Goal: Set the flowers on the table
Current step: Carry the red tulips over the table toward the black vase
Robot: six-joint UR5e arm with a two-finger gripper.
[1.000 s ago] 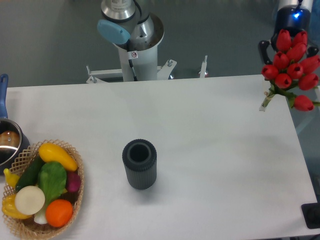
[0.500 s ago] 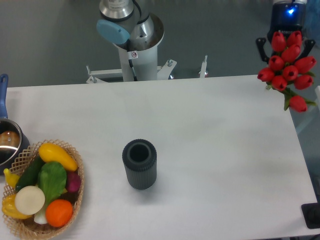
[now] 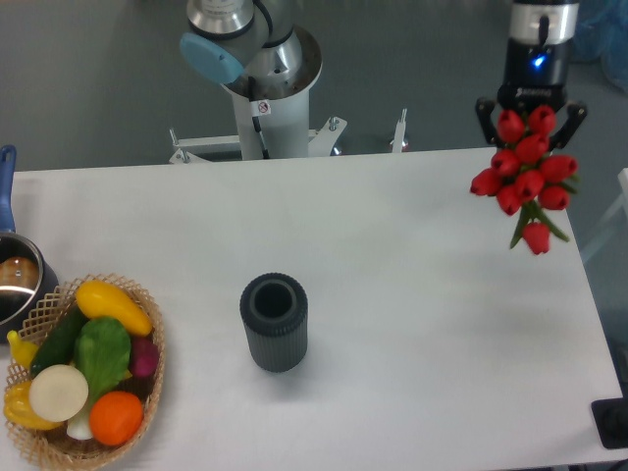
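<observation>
- Flowers (image 3: 524, 179) hang over the table's (image 3: 412, 294) far right corner, clear of its surface.
- Gripper (image 3: 530, 110) pinches the bunch.
- Carrying step; next: lower and release.

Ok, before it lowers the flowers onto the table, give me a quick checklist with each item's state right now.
1. Flowers held in the gripper: ok, the bunch hangs from it, blooms toward the camera.
2. Grip firmness: cannot tell, the blooms hide the fingertips and stems.
3. Bunch over the table: ok, near the right far corner.
4. Drop spot free: ok, bare white surface below and around the bunch.
5. Distance from the dark cup and the basket: ok, both sit well to the left.
6. Height above the surface: cannot tell from this one top view.
</observation>
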